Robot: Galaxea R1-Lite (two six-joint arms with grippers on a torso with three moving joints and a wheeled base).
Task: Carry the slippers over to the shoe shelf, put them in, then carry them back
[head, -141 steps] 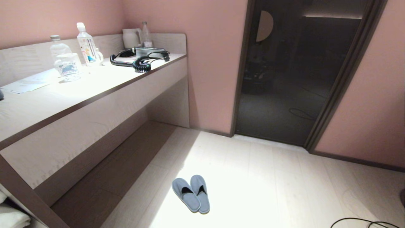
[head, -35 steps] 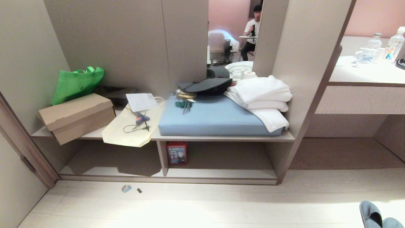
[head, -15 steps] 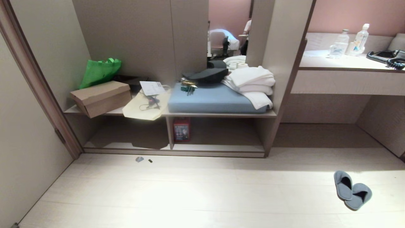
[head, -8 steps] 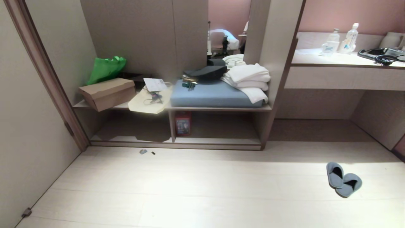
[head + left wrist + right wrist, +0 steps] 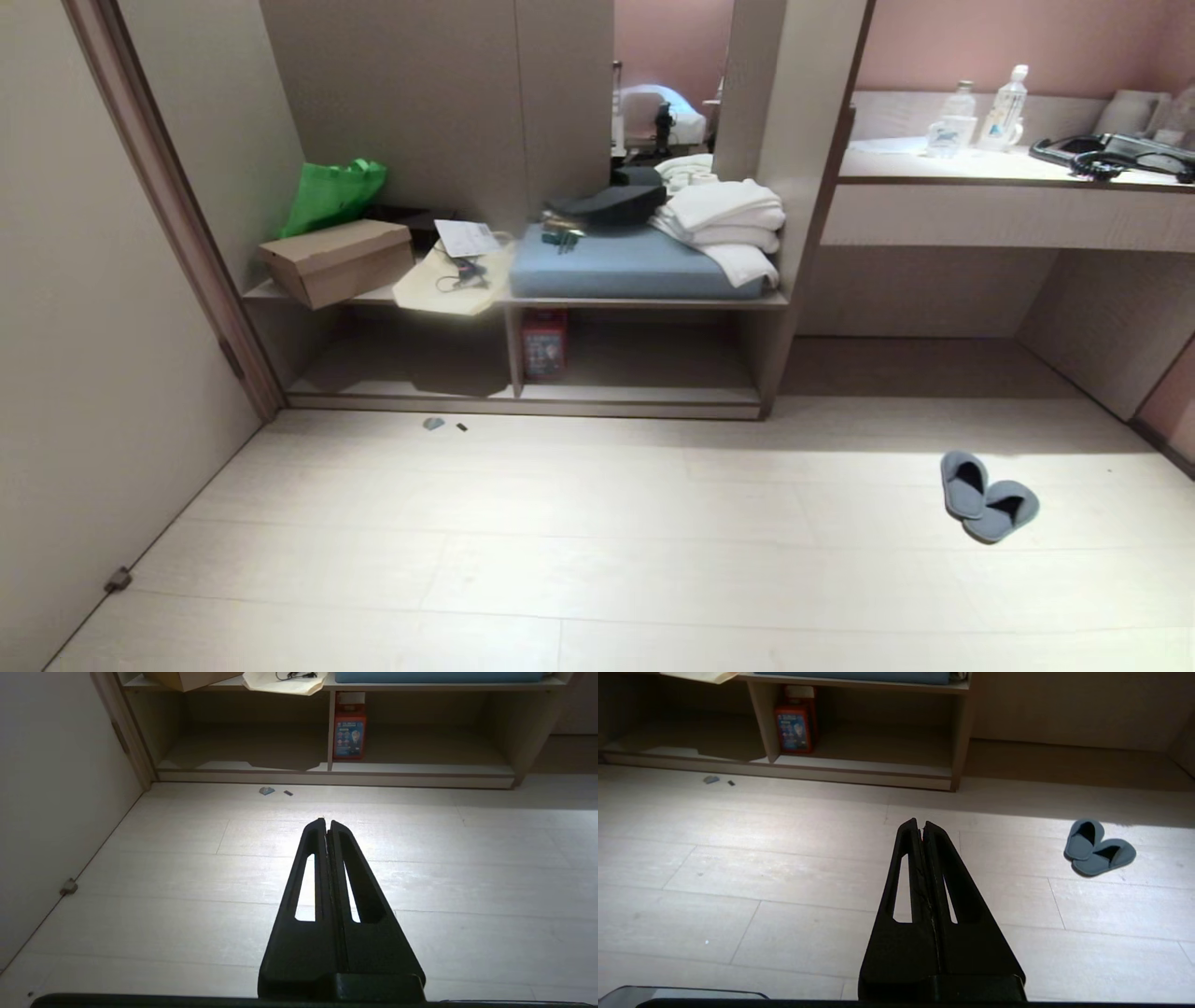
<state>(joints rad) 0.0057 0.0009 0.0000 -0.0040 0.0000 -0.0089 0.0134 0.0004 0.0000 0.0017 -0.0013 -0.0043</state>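
— Where were the slippers (image 5: 988, 485)?

— On the pale floor (image 5: 597, 523), well to the right of the shoe shelf (image 5: 635, 392) and in front of the recess under the desk counter (image 5: 1008, 168). The two lay together, touching at an angle, openings facing the furniture. Neither gripper was anywhere near them.

— And the shelf itself?

— A low cubby under a bench board, split by a vertical divider. A red box (image 5: 544, 343) stood upright in the right compartment, just beside the divider. No footwear was inside either compartment.

— What sat on the bench board?

— A blue cushion (image 5: 616, 266) with folded white towels (image 5: 724, 224) and a dark hat (image 5: 607, 203) on it; further left a cream bag (image 5: 448, 280), a cardboard box (image 5: 336, 261) and a green bag (image 5: 331, 191). Two small scraps (image 5: 443, 425) lay on the floor before the left compartment.

— The grippers?

— The left gripper (image 5: 327, 822) hung above bare floor, pointing toward the shelf, its fingers pressed together and holding nothing. The right gripper (image 5: 920, 822) was likewise pressed together and empty, with the slippers off to its side.
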